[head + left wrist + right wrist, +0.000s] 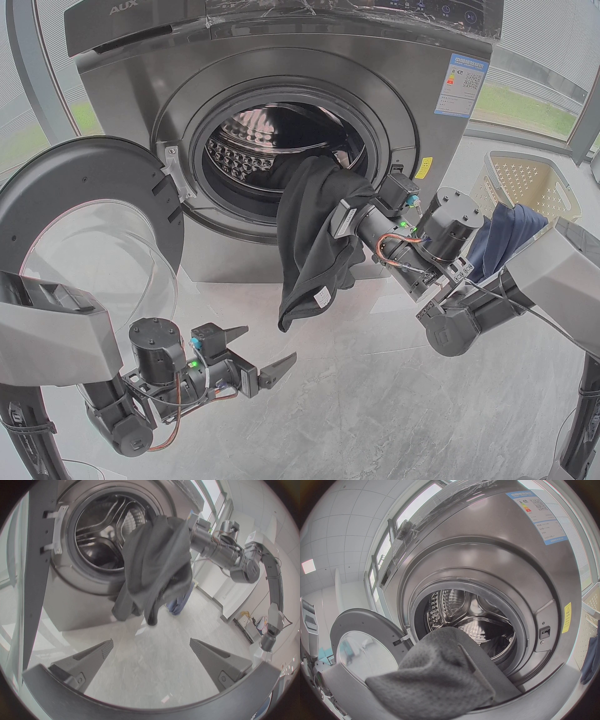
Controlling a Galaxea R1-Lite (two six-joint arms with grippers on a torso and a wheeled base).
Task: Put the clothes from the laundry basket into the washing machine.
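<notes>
The right claw (340,215) is at the lower right of the washing machine's (125,94) open drum mouth (262,144) and looks closed on a bunch of the black garment (312,250), though the cloth heaped over it hides most of the grip. The garment's upper part lies over the rim and just inside the drum. The rest hangs down the front panel, its lowest corner clear of the floor (350,387). It is soft, limp and light, so it will probably fold and trail rather than keep any shape, and the hanging tail may catch on the door seal or slide back out. A hold near the middle of the bundle would leave less cloth dangling than a hold at an edge. The left claw (269,344) is low over the floor, spread wide and holding nothing, below the swung-open door (81,181). A blue garment (506,234) hangs over the edge of the laundry basket (531,181) to the right, equally floppy and easy to pinch at a fold.
</notes>
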